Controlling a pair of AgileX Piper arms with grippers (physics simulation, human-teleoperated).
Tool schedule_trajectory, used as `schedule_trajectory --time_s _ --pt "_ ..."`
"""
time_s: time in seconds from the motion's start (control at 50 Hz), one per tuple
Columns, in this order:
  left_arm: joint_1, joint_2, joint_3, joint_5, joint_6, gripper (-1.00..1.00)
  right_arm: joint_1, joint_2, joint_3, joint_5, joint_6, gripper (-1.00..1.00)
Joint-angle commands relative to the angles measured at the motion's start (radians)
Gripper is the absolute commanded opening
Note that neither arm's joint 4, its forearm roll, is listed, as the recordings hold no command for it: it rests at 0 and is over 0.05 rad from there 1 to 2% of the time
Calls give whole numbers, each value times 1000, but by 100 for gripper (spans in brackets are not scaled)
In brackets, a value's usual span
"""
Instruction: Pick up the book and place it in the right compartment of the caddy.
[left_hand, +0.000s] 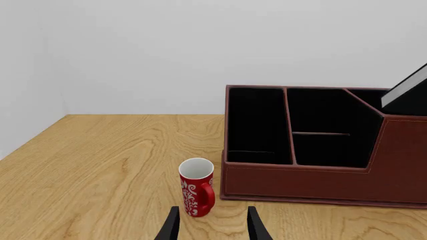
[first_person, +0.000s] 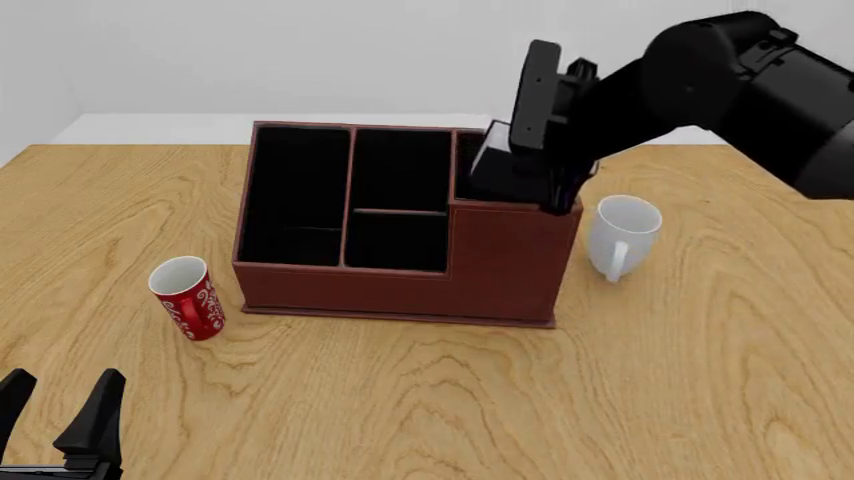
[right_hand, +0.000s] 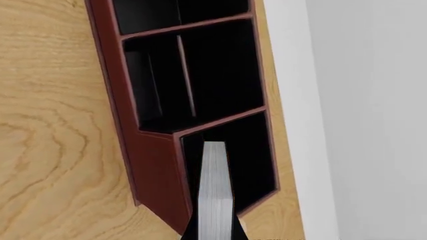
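Observation:
The black book (first_person: 503, 165) with white page edges (right_hand: 215, 192) hangs tilted, its lower end inside the right compartment (first_person: 467, 150) of the reddish-brown caddy (first_person: 387, 290). My right gripper (first_person: 541, 165) is shut on the book from above and behind the compartment's tall front wall. In the right wrist view the book's page edge points down into that compartment (right_hand: 250, 155). The left wrist view shows the book's corner (left_hand: 407, 90) sticking up out of the caddy (left_hand: 300, 182). My left gripper (first_person: 60, 420) stands open near the table's front left corner, with nothing between its fingers.
A red patterned mug (first_person: 187, 298) stands left of the caddy, just ahead of the left gripper (left_hand: 213, 230). A white mug (first_person: 621, 235) stands close to the caddy's right side, under the right arm. The table's back edge runs behind the caddy.

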Motion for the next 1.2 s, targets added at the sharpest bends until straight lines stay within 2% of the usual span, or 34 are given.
schedule_trajectory --time_s 0.02,0.74,1.1,1.12,1.2 --pt "0 0 0 0 0 100 -15 24 -10 -25 29 -100" --pt "0 0 0 0 0 100 -21 161 -108 -39 48 -100" --pt "0 0 0 0 0 100 -54 226 -146 -42 40 -100" --pt "0 0 0 0 0 100 -55 229 -149 -40 40 100" --pt "0 0 0 0 0 100 -60 225 -144 -47 35 100"
